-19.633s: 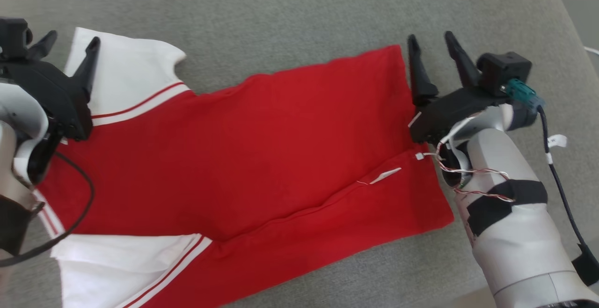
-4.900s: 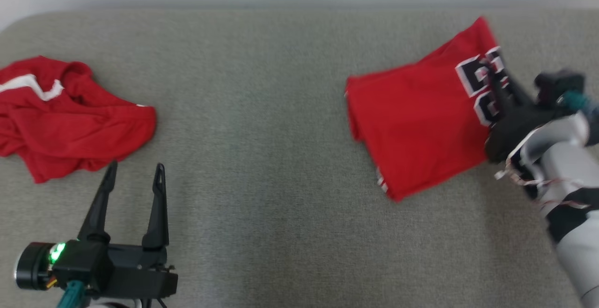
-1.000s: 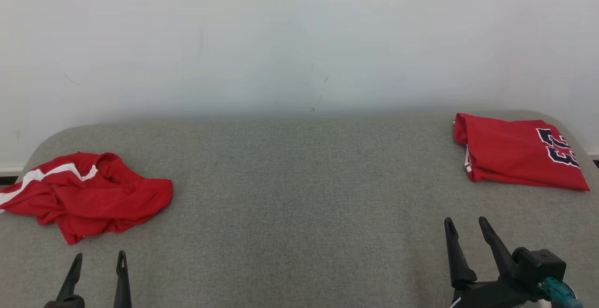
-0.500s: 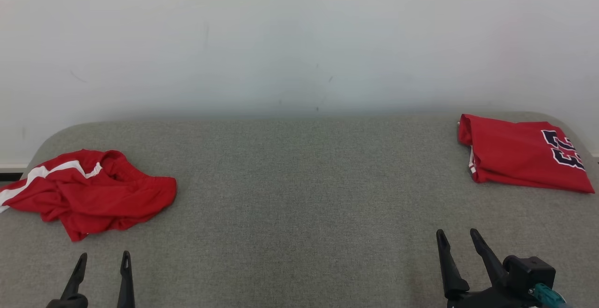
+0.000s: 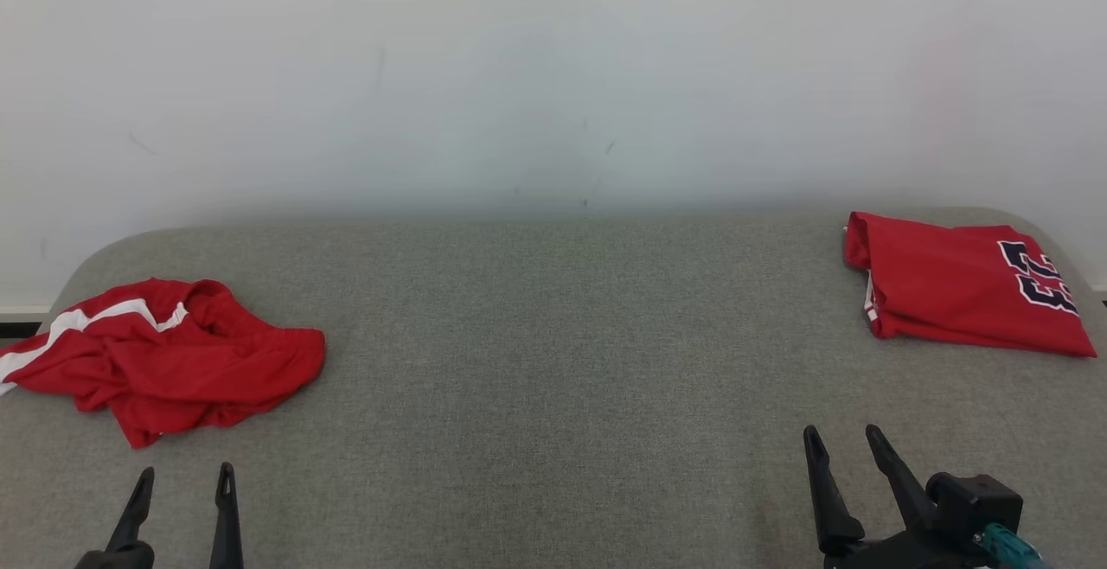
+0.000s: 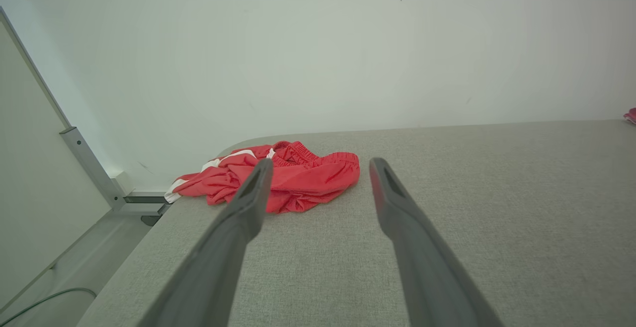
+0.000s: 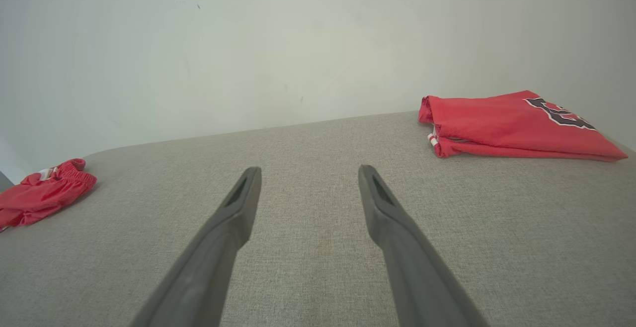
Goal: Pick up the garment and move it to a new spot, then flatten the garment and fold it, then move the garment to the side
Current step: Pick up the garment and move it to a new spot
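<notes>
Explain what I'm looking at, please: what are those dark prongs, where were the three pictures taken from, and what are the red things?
This is a two-armed robot. The wide picture comes from a camera on its head, looking over a grey padded surface in front of a white wall. The prongs at the bottom corners are the fingers of its two claws: the left claw and the right claw. The other two pictures come from a camera on each wrist, looking along that claw's own two fingers. Both claws are open and hold nothing. Two red pieces of clothing lie on the surface: a crumpled garment with white stripes at the left, and a folded garment with dark lettering at the far right.
</notes>
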